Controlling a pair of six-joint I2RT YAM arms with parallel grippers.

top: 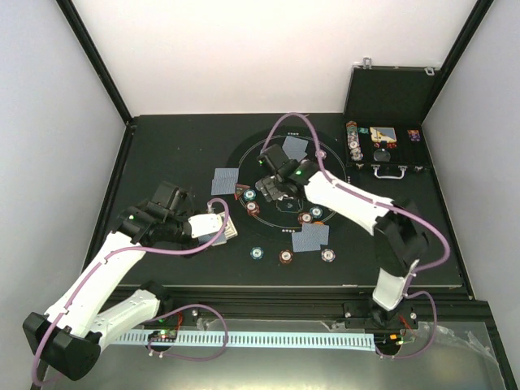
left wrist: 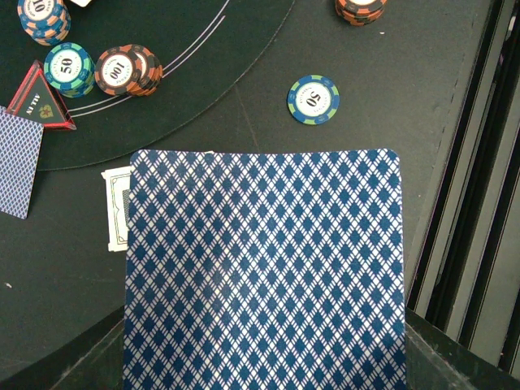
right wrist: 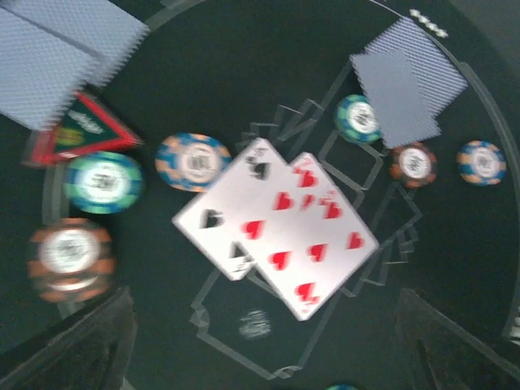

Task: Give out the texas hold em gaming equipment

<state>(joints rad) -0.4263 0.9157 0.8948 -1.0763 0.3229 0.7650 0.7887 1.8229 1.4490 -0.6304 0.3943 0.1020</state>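
Grips a stack of blue-backed cards (left wrist: 264, 268) in the clenched left tool (top: 213, 225), with a lone chip (left wrist: 313, 99) on the surface (left wrist: 390, 162) just ahead of it. Hangs the released right tool (right wrist: 264, 341), spread wide, over three face-up cards (right wrist: 276, 236), with a red triangle (right wrist: 81, 134) off to one side.

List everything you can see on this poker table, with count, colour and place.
mat: one, black, round, mid-table
deck of cards: one, blue patterned back, held left of the mat
face-down cards: three pairs, same backs, around the mat
face-up cards: three, white, overlapping at mat centre
chips: several, green, blue, brown-red, on and around the mat
triangle: one, red, beside chips at the mat's left
case: one, black, open, far right corner
left gripper: black, shut on the deck
right gripper: black, open above the face-up cards
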